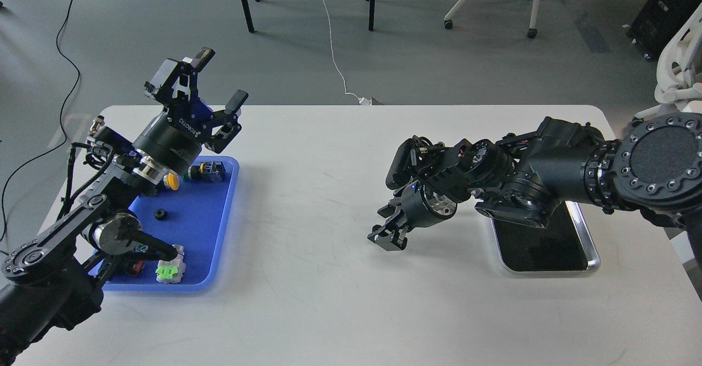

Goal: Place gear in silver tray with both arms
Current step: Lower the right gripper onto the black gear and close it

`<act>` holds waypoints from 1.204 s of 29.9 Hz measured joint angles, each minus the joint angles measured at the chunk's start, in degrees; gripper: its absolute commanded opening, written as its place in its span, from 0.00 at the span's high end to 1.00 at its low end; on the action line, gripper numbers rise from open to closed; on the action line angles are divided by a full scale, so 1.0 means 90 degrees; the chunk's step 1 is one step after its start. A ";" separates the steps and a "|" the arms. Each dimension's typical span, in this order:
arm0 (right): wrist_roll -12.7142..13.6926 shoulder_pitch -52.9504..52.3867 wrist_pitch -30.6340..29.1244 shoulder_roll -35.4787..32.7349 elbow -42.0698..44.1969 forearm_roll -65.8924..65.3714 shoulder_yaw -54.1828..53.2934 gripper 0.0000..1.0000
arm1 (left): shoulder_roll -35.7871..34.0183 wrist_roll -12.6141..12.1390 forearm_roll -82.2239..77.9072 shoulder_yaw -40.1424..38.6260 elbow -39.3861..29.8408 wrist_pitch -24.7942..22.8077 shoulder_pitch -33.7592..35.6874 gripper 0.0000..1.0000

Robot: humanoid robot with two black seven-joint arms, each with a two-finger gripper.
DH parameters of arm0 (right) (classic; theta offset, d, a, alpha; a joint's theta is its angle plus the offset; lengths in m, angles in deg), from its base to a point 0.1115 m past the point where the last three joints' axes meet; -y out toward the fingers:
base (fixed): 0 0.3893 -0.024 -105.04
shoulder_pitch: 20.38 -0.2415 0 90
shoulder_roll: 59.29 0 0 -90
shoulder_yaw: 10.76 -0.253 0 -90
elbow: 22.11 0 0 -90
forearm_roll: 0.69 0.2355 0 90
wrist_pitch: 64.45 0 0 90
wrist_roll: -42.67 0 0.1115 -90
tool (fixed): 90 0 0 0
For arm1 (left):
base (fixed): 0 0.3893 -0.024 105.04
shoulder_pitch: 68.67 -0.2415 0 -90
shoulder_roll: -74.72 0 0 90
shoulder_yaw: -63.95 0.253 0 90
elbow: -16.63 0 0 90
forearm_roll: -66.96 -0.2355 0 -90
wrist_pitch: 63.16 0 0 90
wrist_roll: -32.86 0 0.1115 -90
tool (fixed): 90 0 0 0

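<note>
A small black gear [159, 214] lies on the blue tray [219, 234] at the left. My left gripper [222, 76] is open and empty, raised above the tray's far edge, up and right of the gear. The silver tray [589, 245] with its dark mirror bottom sits at the right, its far part hidden under my right arm. My right gripper [387, 236] hangs low over the bare table, left of the silver tray. It is dark and its fingers cannot be told apart. Nothing shows in it.
The blue tray also holds a yellow button [172, 181], a black switch part [211, 172] and a green and white connector [170, 271]. My left arm's links cover the tray's left side. Chair and table legs stand on the floor beyond the white table [307, 300].
</note>
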 measured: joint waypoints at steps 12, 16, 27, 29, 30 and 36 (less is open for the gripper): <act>0.0000 0.0021 0.0040 0.0000 0.0010 0.0119 0.0025 0.56 | -0.0008 0.0000 0.0000 -0.0028 0.0000 0.0001 -0.0005 0.02; -0.0002 0.0026 0.0035 0.0000 0.0018 0.0118 0.0028 0.56 | -0.0002 0.0000 0.0000 -0.0029 0.0000 0.0000 -0.0006 0.02; -0.0002 0.0030 0.0029 0.0000 0.0038 0.0116 0.0136 0.66 | -0.0002 0.0001 0.0000 -0.0029 0.0000 0.0000 -0.0016 0.02; -0.0002 0.0041 0.0029 0.0000 0.0068 0.0120 0.0165 0.69 | -0.0006 0.0001 0.0000 -0.0029 0.0000 -0.0001 -0.0038 0.02; -0.0002 0.0051 0.0029 0.0000 0.0075 0.0122 0.0170 0.71 | -0.0007 0.0001 0.0000 -0.0032 0.0000 -0.0003 -0.0047 0.02; -0.0002 0.0069 0.0030 0.0000 0.0088 0.0133 0.0184 0.78 | -0.0010 0.0009 0.0000 -0.0039 0.0000 -0.0007 -0.0063 0.02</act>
